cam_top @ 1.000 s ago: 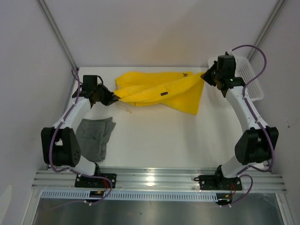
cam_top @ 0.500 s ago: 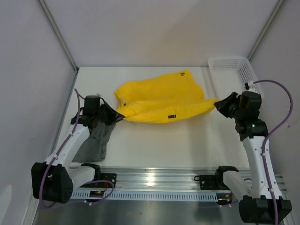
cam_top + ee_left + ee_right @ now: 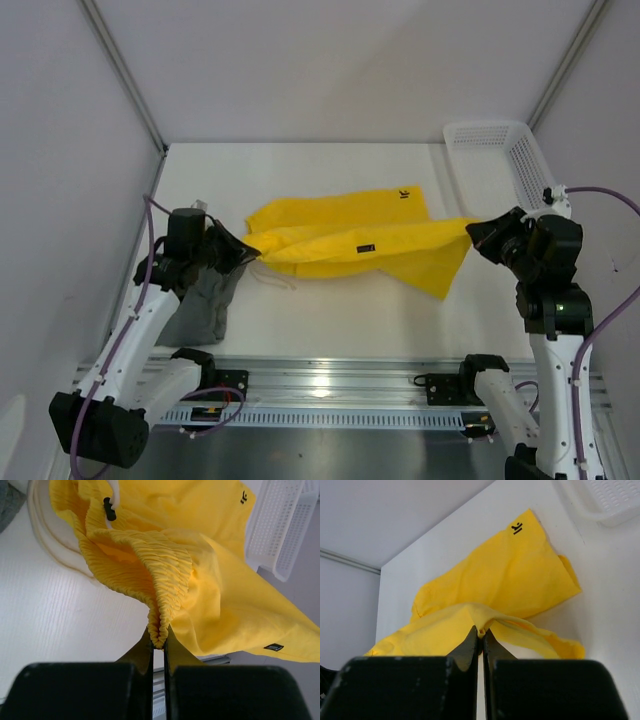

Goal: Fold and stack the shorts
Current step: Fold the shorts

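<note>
Yellow shorts (image 3: 350,235), one pair, held at both ends above the table (image 3: 350,320).
Left gripper (image 3: 245,250) clamped on the ribbed waistband. Right gripper (image 3: 478,236) pinched shut on the opposite edge (cloth partly resting on the white surface). Dark grey shorts (image 3: 212,298) lie crumpled near left, beside the left arm. White mesh basket (image 3: 525,160) far right.

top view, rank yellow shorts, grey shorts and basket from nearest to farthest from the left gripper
1. yellow shorts: pinched in the left gripper.
2. grey shorts: close by, on the near left side.
3. white basket: far right corner.
</note>
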You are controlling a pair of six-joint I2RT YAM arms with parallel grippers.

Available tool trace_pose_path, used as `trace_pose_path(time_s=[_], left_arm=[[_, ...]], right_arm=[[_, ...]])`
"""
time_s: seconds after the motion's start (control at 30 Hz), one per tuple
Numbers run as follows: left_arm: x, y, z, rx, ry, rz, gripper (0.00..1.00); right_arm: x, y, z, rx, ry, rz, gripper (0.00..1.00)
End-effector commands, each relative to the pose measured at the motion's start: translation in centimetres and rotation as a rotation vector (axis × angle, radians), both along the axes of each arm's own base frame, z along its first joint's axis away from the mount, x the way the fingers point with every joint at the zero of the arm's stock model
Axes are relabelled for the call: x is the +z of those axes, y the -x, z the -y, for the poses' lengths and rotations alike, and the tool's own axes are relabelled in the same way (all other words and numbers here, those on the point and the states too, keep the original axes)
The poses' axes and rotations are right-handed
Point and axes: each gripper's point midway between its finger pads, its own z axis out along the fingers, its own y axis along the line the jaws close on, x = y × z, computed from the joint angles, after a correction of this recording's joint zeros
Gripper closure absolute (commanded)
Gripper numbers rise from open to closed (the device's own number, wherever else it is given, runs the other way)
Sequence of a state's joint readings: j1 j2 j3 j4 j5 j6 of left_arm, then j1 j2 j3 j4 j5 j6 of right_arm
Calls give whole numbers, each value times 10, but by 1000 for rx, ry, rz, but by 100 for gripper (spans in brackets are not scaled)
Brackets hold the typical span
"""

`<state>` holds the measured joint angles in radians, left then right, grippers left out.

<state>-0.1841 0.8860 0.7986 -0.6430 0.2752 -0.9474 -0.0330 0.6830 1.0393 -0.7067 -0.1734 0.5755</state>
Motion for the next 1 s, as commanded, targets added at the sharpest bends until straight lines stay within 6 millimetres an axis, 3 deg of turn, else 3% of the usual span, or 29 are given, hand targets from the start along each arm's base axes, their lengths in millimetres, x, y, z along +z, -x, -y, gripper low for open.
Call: trace_pose_path(time_s=[0.0, 0.17, 0.23, 0.3, 0.33, 0.4, 0.43, 0.47, 0.53, 0.57, 0.63, 0.67, 0.7, 0.73, 0.77, 0.8, 0.83, 0.87, 0.9, 0.93, 0.97], left_arm=[[31, -23, -6, 20, -47, 56, 100], [23, -49, -7, 36, -3, 15, 100], [19, -64, -15, 61, 10, -2, 100], [17, -74, -18, 67, 28, -17, 100], [11, -84, -20, 70, 33, -43, 100], [10, -97, -27, 76, 49, -61, 100], [-4, -103, -28, 75, 52, -110, 100], [4, -116, -37, 91, 55, -95, 100], [-3, -130, -42, 94, 61, -128, 100], [0, -138, -43, 96, 63, -121, 100], [2, -151, -46, 98, 63, -118, 100], [-10, -158, -48, 106, 67, -151, 100], [-1, -171, -50, 105, 70, -125, 100], [-4, -177, -49, 103, 77, -131, 100], [-9, -182, -49, 100, 92, -149, 100], [-11, -198, -50, 99, 99, -148, 99], [-15, -204, -49, 94, 110, -156, 98], [-20, -212, -48, 95, 126, -166, 98], [-23, -228, -48, 96, 135, -166, 98], [-31, -233, -47, 98, 145, -180, 97], [-24, -246, -48, 97, 154, -157, 96]], right_arm=[[27, -29, 3, -2, 22, 50, 100], [37, -70, -1, 38, 26, 45, 100], [26, -89, 0, 42, 28, 8, 100], [28, -104, 1, 41, 38, 9, 100], [16, -117, 2, 42, 37, -27, 100], [16, -134, -1, 59, 36, -25, 100], [12, -141, -2, 67, 34, -34, 100], [0, -155, -4, 69, 39, -58, 100], [0, -171, -8, 75, 49, -54, 100], [-15, -185, -8, 76, 48, -83, 100], [-13, -203, -7, 66, 46, -71, 100], [-12, -213, -7, 63, 41, -57, 100], [-31, -228, -9, 70, 34, -98, 100], [-33, -238, -11, 80, 22, -100, 100], [-21, -251, -14, 94, 6, -68, 100], [-42, -267, -15, 96, 1, -107, 100], [-44, -278, -14, 91, 5, -105, 100], [-35, -291, -27, 98, 19, -75, 100], [-64, -307, -32, 108, 19, -125, 100], [-71, -318, -37, 115, 14, -129, 100], [-69, -331, -38, 108, 6, -114, 100]])
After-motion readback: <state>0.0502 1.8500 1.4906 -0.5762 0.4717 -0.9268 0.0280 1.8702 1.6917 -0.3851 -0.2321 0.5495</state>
